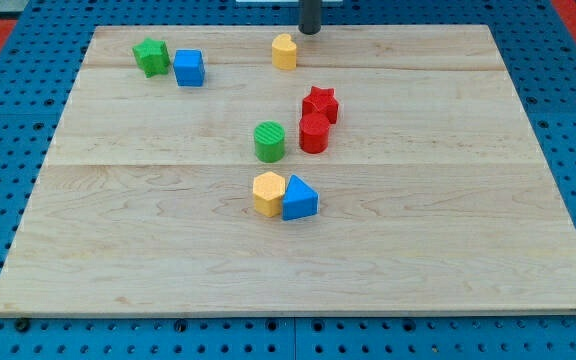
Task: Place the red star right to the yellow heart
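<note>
Board [448, 250] holding: red star [320, 103] mid-right, touching red cylinder [314, 133], well nearer than far yellow heart [284, 51]; my tip [310, 31], a bare rod grasping nothing, just right of heart at far edge.

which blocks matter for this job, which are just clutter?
Job: red star, yellow heart, my tip just to the heart's right, at the view's top.
Clutter: red cylinder, green cylinder, yellow hexagon, blue triangle, green star, blue cube.
</note>
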Motion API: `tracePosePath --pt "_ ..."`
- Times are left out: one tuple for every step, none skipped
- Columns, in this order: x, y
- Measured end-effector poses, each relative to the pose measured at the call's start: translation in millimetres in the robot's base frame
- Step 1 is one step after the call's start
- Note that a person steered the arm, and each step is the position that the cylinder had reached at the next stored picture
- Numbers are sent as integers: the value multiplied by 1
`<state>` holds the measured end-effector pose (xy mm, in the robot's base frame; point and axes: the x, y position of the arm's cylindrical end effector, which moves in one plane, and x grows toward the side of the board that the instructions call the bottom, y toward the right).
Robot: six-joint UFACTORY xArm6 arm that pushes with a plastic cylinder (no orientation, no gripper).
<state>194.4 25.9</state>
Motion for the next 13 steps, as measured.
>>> tracePosePath --pt "-1 -28" --pt "-1 -78" --pt "14 -121" --pt "39 -141" --pt "105 -141" --pt "155 -151" --pt "178 -77" --pt "185 -1" --pt "172 35" --pt "138 23" --pt "127 1" --pt "125 33" --pt "83 48"
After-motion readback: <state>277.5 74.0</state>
